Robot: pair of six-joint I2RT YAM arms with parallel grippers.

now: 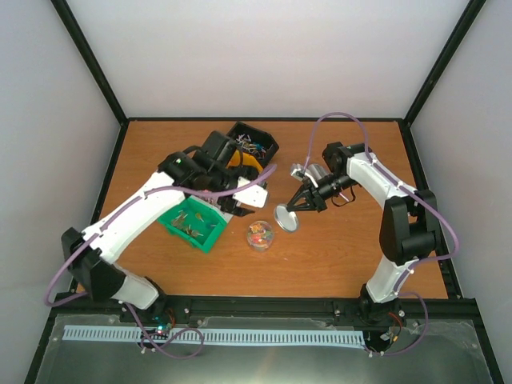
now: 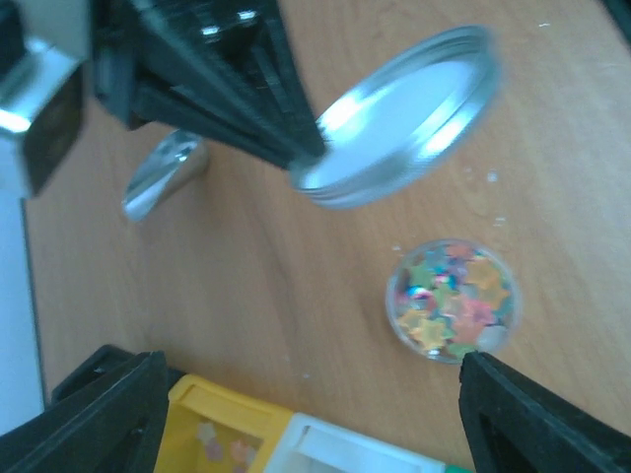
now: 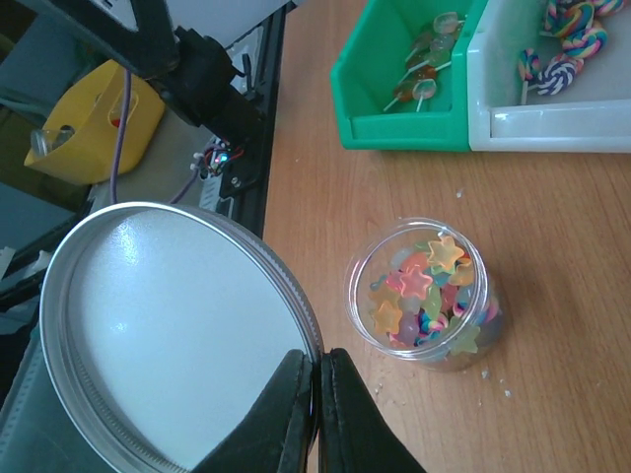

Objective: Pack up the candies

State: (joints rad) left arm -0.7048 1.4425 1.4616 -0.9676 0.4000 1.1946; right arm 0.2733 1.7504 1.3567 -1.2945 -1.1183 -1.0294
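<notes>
Beside the small clear round jar (image 3: 426, 340) of star-shaped coloured candies (image 3: 422, 288), the right gripper (image 3: 317, 363) pinches a round silver metal lid (image 3: 177, 325) by its rim (left gripper (image 2: 314, 374) gapes wide, empty); I'd level the lid and centre it over the mouth before lowering

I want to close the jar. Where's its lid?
Top view: the metal lid is clamped by its rim in the right gripper, just right of the open candy jar.
</notes>
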